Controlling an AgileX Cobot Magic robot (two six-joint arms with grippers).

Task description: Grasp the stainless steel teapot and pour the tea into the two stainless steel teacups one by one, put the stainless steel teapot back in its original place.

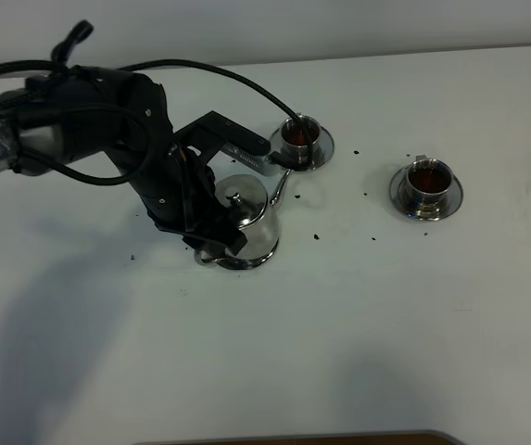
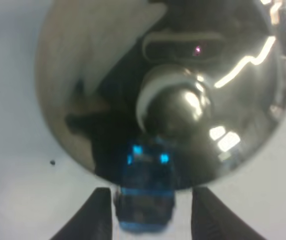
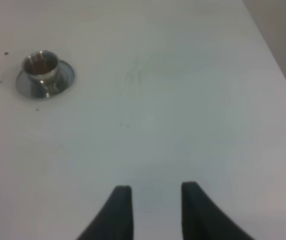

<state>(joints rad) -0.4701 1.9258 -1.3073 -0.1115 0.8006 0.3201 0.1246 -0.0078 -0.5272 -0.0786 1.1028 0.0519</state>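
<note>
The stainless steel teapot stands upright left of centre, spout towards the near cup. My left gripper is at the pot's loop handle. In the left wrist view the domed lid and knob fill the frame, and the gripper has its fingers on either side of the handle, with small gaps showing. Two teacups hold dark tea on saucers, one by the spout and one to the right. My right gripper is open, empty, above bare table.
Dark tea-leaf specks lie scattered on the white table around the pot and cups. The left arm and its cables cover the upper left. A dark edge shows at the front.
</note>
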